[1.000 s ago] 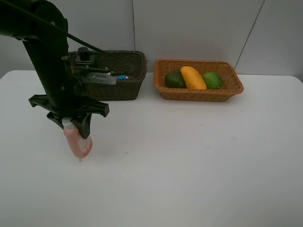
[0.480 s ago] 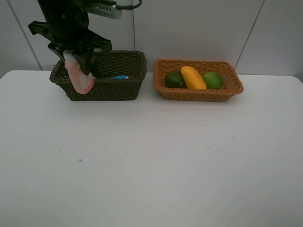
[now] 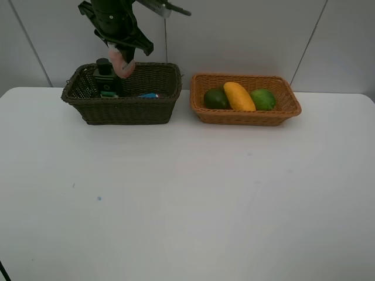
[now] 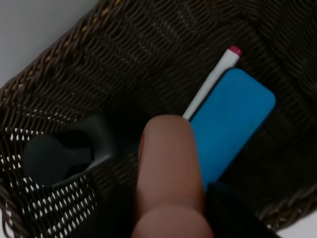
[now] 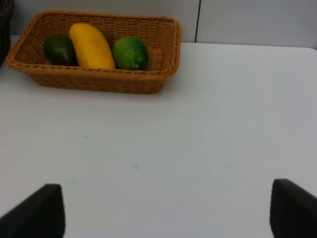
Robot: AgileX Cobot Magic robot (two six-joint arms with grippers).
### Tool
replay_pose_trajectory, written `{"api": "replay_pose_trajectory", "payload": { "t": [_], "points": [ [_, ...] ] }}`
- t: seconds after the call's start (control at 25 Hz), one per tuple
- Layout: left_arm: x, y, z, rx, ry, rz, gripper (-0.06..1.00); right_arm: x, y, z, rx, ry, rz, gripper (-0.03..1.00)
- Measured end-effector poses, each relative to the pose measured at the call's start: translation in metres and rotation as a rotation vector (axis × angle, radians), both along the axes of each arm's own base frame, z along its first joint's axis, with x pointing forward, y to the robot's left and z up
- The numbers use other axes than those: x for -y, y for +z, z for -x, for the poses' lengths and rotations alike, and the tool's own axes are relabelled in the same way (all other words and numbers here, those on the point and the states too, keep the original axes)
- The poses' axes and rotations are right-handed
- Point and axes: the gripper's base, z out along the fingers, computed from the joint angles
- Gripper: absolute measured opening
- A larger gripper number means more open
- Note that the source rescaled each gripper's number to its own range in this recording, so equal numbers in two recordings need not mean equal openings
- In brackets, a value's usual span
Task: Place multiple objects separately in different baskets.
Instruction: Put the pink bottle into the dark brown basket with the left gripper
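My left fingers grip the pink white-capped bottle above the dark basket, right fingers open; released here, it may strike the pump bottle beside it or land on the blue eraser block and marker.

Desk: two baskets side by side along its far edge, in the upper part of the exterior high frame.

Deeper basket, upper left: pump bottle upright at its left end; eraser block on its floor, marker lying just alongside; capped bottle hanging above the basket.

Shallower basket, upper right: avocado left, mango middle, round fruit right.
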Motion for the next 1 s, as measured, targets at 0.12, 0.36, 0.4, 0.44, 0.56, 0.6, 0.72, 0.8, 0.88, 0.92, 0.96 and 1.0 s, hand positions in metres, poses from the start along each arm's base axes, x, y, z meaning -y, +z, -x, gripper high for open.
{"api": "replay_pose_trajectory", "payload": {
  "t": [0.12, 0.36, 0.4, 0.44, 0.56, 0.6, 0.72, 0.8, 0.88, 0.92, 0.96, 1.0],
  "points": [
    [0.001, -0.019, -0.01, 0.007, -0.025, -0.02, 0.29, 0.0, 0.0, 0.0, 0.0, 0.0, 0.0, 0.99],
    [0.003, -0.052, -0.024, 0.01, -0.052, -0.037, 0.29, 0.0, 0.0, 0.0, 0.0, 0.0, 0.0, 0.99],
    [0.003, -0.056, -0.026, 0.01, -0.055, -0.038, 0.29, 0.0, 0.0, 0.0, 0.0, 0.0, 0.0, 0.99],
    [0.003, -0.06, -0.027, 0.01, -0.057, -0.037, 0.29, 0.0, 0.0, 0.0, 0.0, 0.0, 0.0, 0.99],
    [0.003, -0.064, -0.029, 0.011, -0.058, -0.041, 0.29, 0.0, 0.0, 0.0, 0.0, 0.0, 0.0, 0.99],
    [0.003, -0.065, -0.029, 0.013, -0.06, -0.04, 0.29, 0.0, 0.0, 0.0, 0.0, 0.0, 0.0, 0.99],
    [0.004, -0.065, -0.03, 0.02, -0.062, -0.035, 0.29, 0.0, 0.0, 0.0, 0.0, 0.0, 0.0, 0.99],
    [0.004, -0.065, -0.03, 0.019, -0.062, -0.027, 0.29, 0.0, 0.0, 0.0, 0.0, 0.0, 0.0, 0.99],
    [0.005, -0.065, -0.029, 0.013, -0.058, -0.013, 0.34, 0.0, 0.0, 0.0, 0.0, 0.0, 0.0, 0.99],
    [0.006, -0.065, -0.029, 0.011, -0.056, 0.001, 0.49, 0.0, 0.0, 0.0, 0.0, 0.0, 0.0, 0.99],
    [0.007, -0.065, -0.029, 0.007, -0.052, 0.015, 0.65, 0.0, 0.0, 0.0, 0.0, 0.0, 0.0, 0.99],
    [0.007, -0.066, -0.028, 0.004, -0.05, 0.024, 0.8, 0.0, 0.0, 0.0, 0.0, 0.0, 0.0, 0.99]
  ]
}}
